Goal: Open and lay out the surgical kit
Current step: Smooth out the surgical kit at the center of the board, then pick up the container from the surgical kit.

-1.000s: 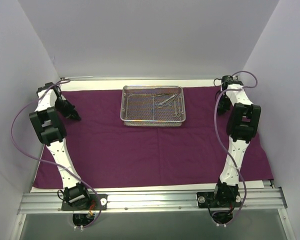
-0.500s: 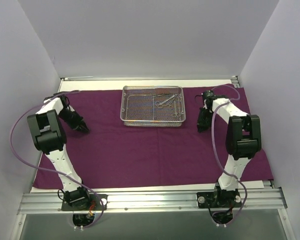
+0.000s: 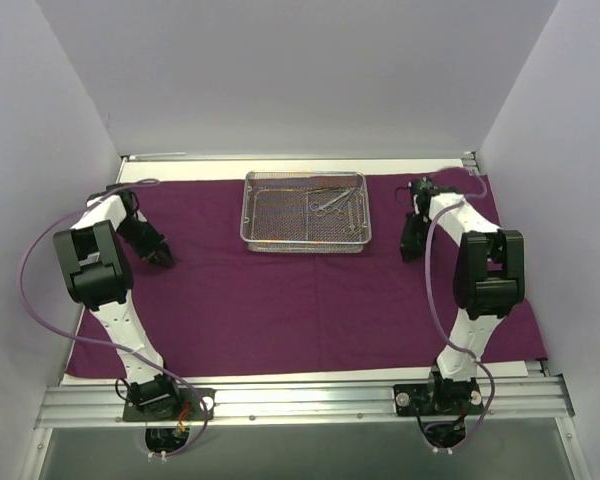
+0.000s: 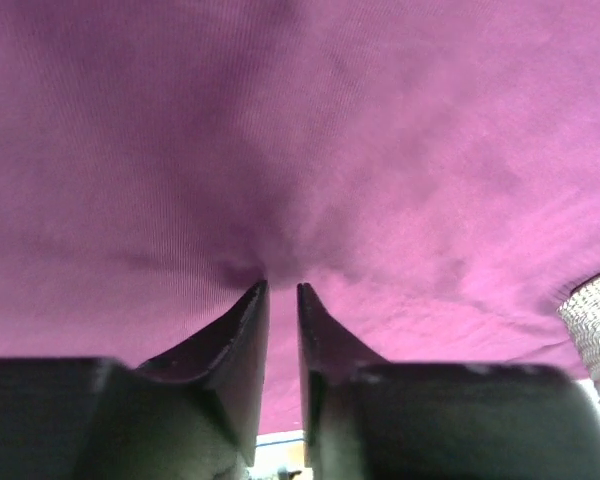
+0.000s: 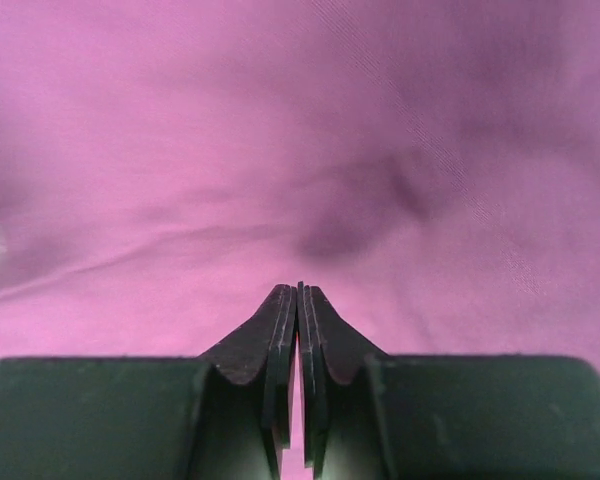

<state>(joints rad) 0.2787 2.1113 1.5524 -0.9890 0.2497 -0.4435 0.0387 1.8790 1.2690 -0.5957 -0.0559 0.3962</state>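
The purple cloth wrap [image 3: 280,300] looks limp and thin to me. It fills the middle of the top view, and I'd pinch it at a corner. The mesh tray [image 3: 305,247], upper centre, looks stiff and light, and the instruments [image 3: 332,203] inside look slippery. Right gripper [image 5: 298,292]: jaws pressed together. Left gripper [image 4: 280,292]: a sliver apart at a pucker, and I can't tell if it's nipping cloth.

No text, label, brand, number or sign can be read in any of the views; the surfaces that show carry no legible marking.
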